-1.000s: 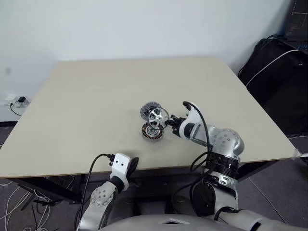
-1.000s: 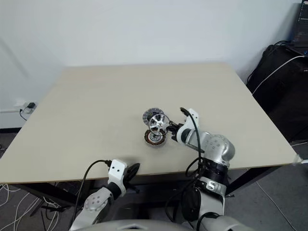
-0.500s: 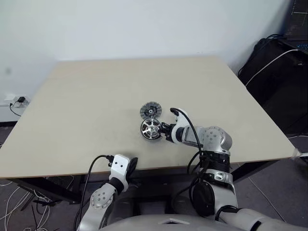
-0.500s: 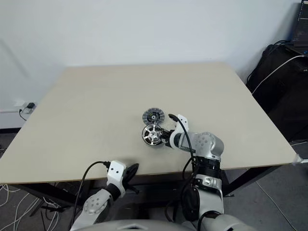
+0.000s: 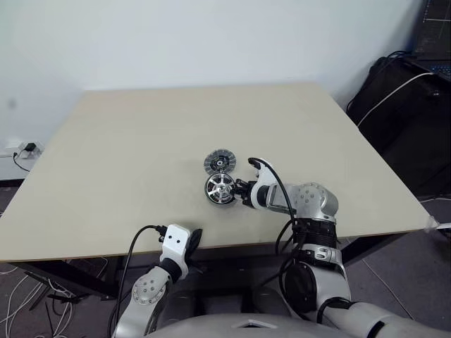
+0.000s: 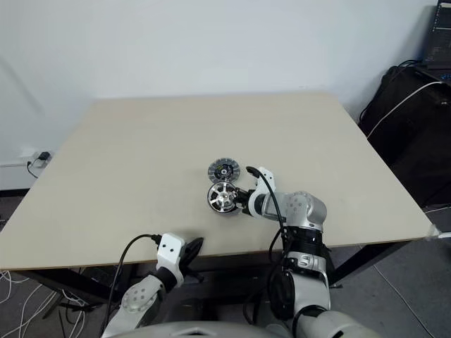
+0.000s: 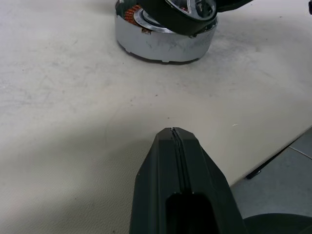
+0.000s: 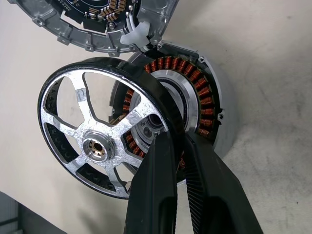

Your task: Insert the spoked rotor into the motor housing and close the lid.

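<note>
The spoked rotor (image 8: pixel 105 126), a black ring with silver spokes, leans tilted over the motor housing (image 8: pixel 200 97), whose copper windings show behind it. My right gripper (image 8: pixel 178 141) is shut on the rotor's black rim. In the left eye view the rotor (image 5: pixel 220 188) covers most of the housing, and the right gripper (image 5: pixel 239 190) reaches in from the right. The grey ribbed lid (image 5: pixel 220 162) lies flat just behind them, touching or nearly touching the housing. My left gripper (image 7: pixel 173 134) is shut and empty near the table's front edge, pointing toward the housing (image 7: pixel 161 44).
The beige table (image 5: pixel 141 134) carries nothing else. Its front edge runs just under the left gripper (image 5: pixel 195 239). Black bags and cables (image 5: pixel 405 105) stand on the floor off the right side. A wall socket with cables (image 5: pixel 21 148) is at the left.
A second ago the right gripper held the rotor tilted above the housing. It has since sunk and turned, laying the rotor onto the housing. The left gripper has stayed still.
</note>
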